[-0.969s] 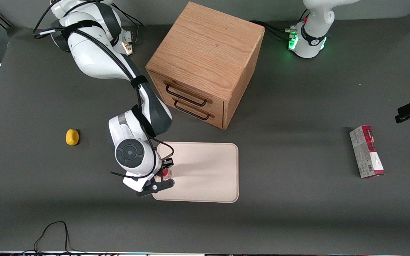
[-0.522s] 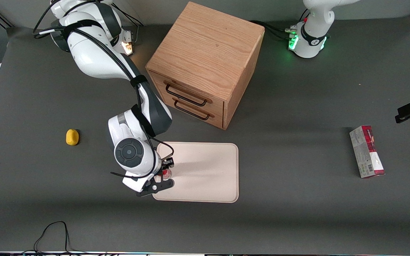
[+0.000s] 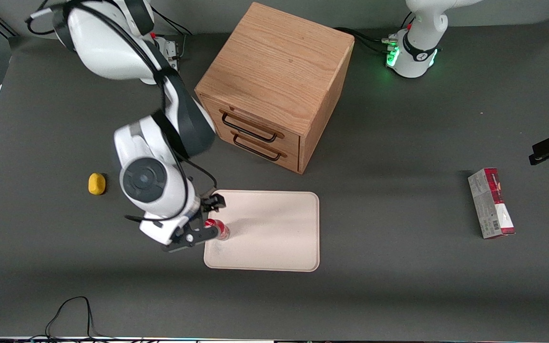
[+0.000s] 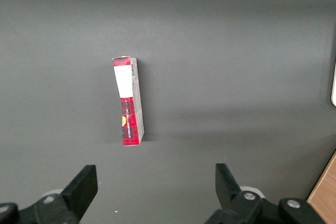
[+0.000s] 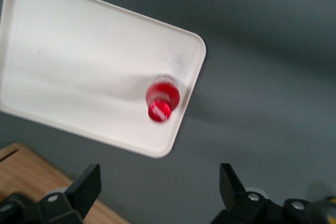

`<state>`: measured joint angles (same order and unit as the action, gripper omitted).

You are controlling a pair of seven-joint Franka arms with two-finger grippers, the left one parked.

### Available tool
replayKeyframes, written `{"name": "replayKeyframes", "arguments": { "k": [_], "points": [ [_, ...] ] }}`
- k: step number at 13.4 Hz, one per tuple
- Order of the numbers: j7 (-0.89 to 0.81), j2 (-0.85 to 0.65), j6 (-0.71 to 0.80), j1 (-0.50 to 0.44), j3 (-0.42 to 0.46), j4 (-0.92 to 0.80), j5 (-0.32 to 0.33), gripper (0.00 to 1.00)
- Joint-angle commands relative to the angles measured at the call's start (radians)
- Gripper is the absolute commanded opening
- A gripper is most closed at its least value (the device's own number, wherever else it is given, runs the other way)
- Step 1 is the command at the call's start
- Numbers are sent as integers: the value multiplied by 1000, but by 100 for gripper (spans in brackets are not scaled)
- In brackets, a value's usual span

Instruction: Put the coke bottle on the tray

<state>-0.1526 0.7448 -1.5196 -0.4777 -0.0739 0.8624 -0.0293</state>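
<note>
Right wrist view looks straight down on the coke bottle, standing upright on the tray close to the rim, its red cap clear of everything; the gripper sits above it with its fingers spread wide and nothing between them. Front view hides part of that: there the gripper overlaps the bottle, so the gap above the cap cannot be judged, though the bottle plainly stands at the tray's end toward the working arm. The front view shows the dark grey table, the wooden drawer cabinet with two dark handles, a yellow object toward the working arm's end, and a red-and-grey carton toward the parked arm's end. The right arm bends down from its base, wrist over the tray's edge.
</note>
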Motion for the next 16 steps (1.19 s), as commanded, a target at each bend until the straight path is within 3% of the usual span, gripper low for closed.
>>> {"name": "replayKeyframes", "arguments": {
  "k": [1,4,5,8,11,16],
  "points": [
    [-8,-145,160,-1,-7,33,14,100],
    [10,-284,294,4,-72,90,19,100],
    [25,-373,282,42,-67,190,9,100],
    [31,-583,155,184,-57,462,-67,100],
    [33,-677,67,303,-38,581,-70,100],
    [120,-760,-106,389,-40,734,-55,100]
  ]
}}
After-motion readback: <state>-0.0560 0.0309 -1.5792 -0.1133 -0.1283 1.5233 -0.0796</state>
